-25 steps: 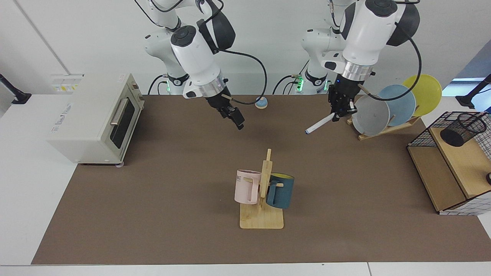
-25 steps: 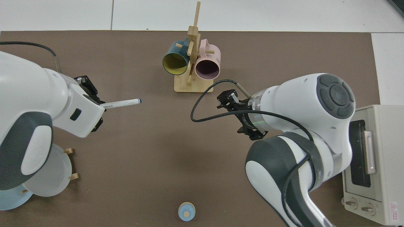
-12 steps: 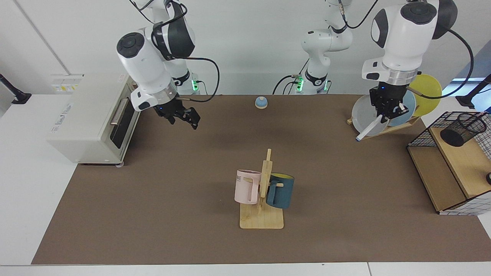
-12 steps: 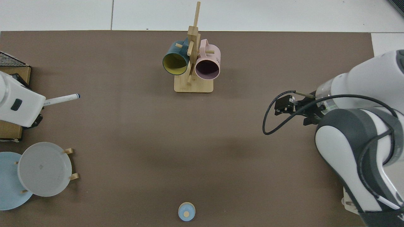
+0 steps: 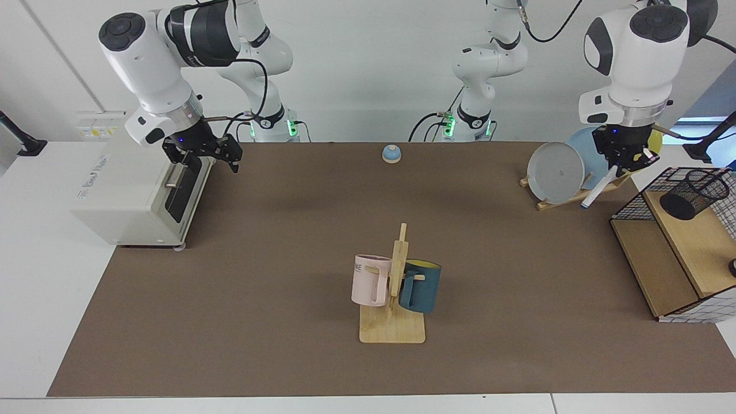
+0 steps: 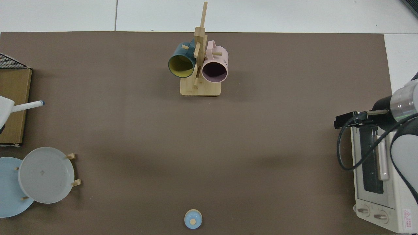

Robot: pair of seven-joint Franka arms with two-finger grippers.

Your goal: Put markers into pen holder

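Facing view: the cream toaster oven (image 5: 141,184) is overhung by the right gripper (image 5: 202,154), fingers spread. At three o'clock, the black wire-mesh cylindrical pen holder (image 5: 693,194) lies tilted; the blue-capped white marker (image 5: 598,190) is clamped by the left gripper (image 5: 625,163).

Your left arm stands tall at the facing view's right side, its wrist pointing down at a tilt. The left gripper (image 5: 623,163) hangs there with its fingers closed on a marker (image 5: 597,190), which slants down and away from the fingertips. Your right arm reaches out to the opposite side, wrist bent low, and the right gripper (image 5: 202,152) hovers in the air with its fingers spread apart, holding nothing.
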